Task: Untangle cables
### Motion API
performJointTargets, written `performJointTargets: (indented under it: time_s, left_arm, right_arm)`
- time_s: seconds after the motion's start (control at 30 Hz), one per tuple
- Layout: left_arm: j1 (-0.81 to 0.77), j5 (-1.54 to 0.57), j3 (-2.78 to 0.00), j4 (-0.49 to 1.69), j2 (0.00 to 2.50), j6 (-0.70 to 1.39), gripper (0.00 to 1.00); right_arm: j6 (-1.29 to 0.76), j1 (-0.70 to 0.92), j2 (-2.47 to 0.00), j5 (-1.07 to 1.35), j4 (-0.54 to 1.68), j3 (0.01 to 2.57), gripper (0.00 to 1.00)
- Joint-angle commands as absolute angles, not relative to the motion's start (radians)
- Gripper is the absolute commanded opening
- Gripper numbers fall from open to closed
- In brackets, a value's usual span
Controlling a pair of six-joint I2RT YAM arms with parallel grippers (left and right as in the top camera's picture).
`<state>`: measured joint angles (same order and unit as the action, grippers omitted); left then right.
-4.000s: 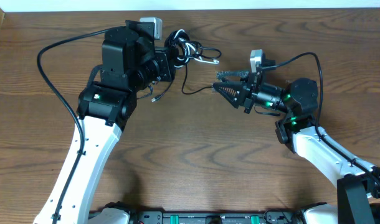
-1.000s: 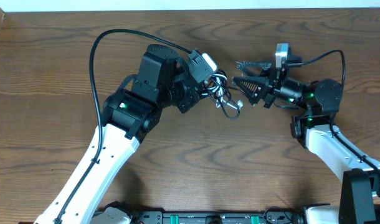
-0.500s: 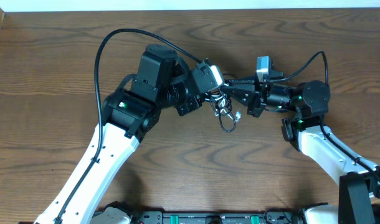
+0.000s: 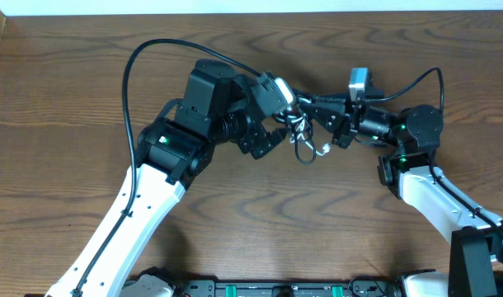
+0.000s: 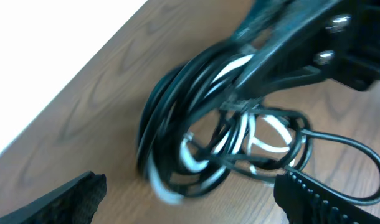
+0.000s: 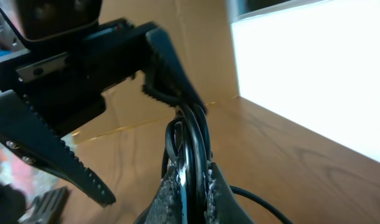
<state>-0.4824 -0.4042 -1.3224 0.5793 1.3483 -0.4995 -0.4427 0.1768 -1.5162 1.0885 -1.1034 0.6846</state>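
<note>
Since the frame half a second ago, the cables [image 4: 300, 134] change hands: the left gripper [image 4: 278, 124] lets go and its fingers now stand spread wide on either side of the knot. The bundle of black coils with one white cord threaded through is held in the air over mid-table, between the two arms and towards the far edge. From the left wrist view the cables [image 5: 177, 143] look like a tight oval of loops, with one loose loop trailing off to the side. The right gripper [image 4: 311, 109] has its fingers pressed together on a few black strands at the top of the coil, and its own camera shows the cables [image 6: 189, 134] running straight down into the pinch.

To do this step well, the right arm should probably hold firm as the anchor. The left can then re-aim its open jaws at a single strand, the white cord or the trailing loop, rather than the whole coil. A slow pull away from the anchor looks best; a jerk risks tightening the knot.
</note>
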Motion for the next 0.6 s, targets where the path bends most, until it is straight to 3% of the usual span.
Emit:
performJointTargets:
  time_s: [0.0,0.27,0.57]
  left_arm:
    - [-0.48,-0.263,-1.326,0.573,1.341,-0.244,0.9]
    - [-0.481,-0.109,-1.326,0.55,1.341,0.013,0.91]
    - [-0.481,-0.186,-1.326,0.453,1.342,0.058,0.91]
  right_arm:
    - [-0.442,0.167,-1.507,0.978,-1.11,0.693,0.01]
    - [-0.448,0.185,-1.507,0.896,-1.118,0.693,0.01]
    - [-0.448,0.225,-1.507,0.895,-1.166,0.693,0.01]
